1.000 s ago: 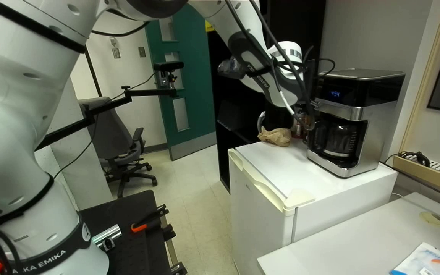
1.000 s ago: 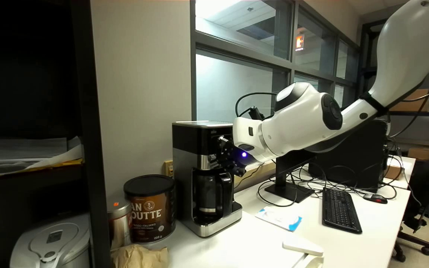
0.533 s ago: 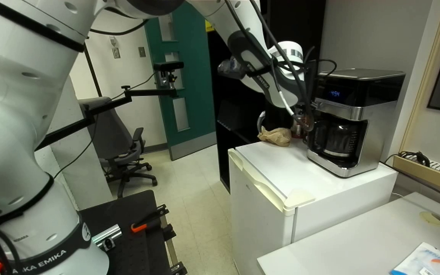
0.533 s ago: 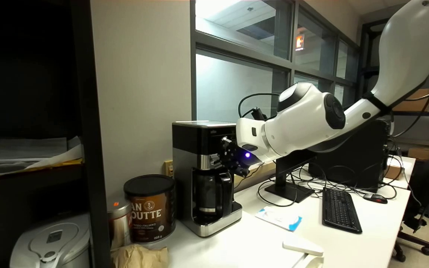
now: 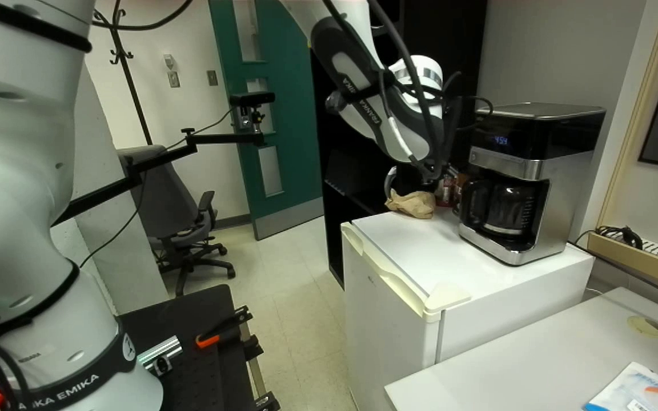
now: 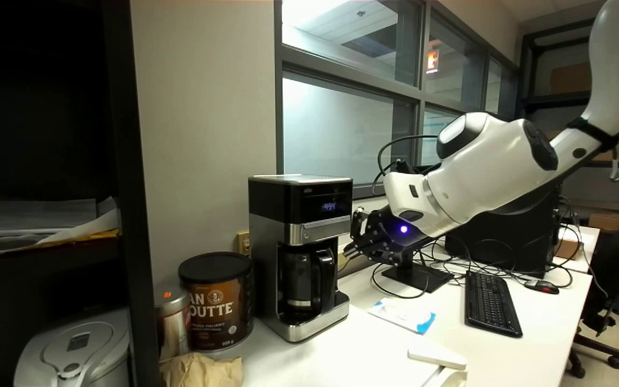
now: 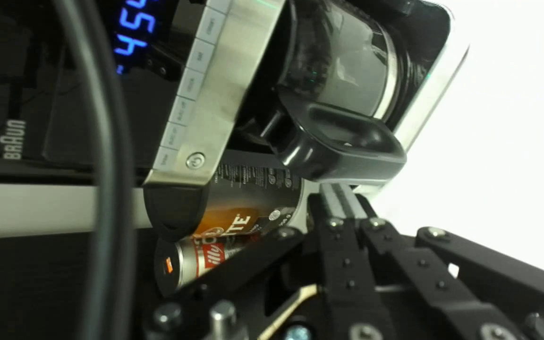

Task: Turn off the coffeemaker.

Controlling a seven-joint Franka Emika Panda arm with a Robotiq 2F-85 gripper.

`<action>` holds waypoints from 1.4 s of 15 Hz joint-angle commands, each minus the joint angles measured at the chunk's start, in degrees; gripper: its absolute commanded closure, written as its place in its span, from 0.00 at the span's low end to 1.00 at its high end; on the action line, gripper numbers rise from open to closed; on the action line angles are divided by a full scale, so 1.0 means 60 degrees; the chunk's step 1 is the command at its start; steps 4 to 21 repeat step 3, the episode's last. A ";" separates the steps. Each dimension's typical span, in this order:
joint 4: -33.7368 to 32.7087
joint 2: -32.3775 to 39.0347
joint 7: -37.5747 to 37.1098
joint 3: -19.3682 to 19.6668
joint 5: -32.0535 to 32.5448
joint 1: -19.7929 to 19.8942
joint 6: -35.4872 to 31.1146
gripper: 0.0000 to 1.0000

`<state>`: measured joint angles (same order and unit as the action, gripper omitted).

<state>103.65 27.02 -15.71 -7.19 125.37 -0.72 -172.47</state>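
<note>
My gripper (image 7: 344,198) is pinched narrow on nothing near the coffeemaker (image 5: 534,171) atop the fridge (image 5: 432,257), at right in an exterior view — if I drive in this low, the jutting carafe handle (image 7: 343,160) could take the hit instead of the power button (image 7: 195,161).

Our worktop (image 5: 414,245) is the white top of a mini-fridge (image 5: 386,337).
Taking the edge with cream trim (image 5: 393,281) as the front, we find the coffeemaker (image 5: 560,191) upright by the back right corner. A brown coffee tin (image 6: 215,317) stands upright just beside it, towards the back left corner, and next to that a smaller can (image 6: 172,328), whose foot we cannot see. Crumpled brown paper (image 5: 412,204) lies at the left edge, and a cream cap (image 5: 449,297) covers the front right corner.
</note>
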 commanded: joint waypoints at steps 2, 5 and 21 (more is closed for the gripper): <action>0.2067 -0.1663 0.0048 0.0253 -0.0011 0.0084 -0.0733 1.00; 0.2343 -0.1879 0.0097 0.0329 -0.0027 0.0084 -0.0903 1.00; 0.2343 -0.1879 0.0097 0.0329 -0.0027 0.0084 -0.0903 1.00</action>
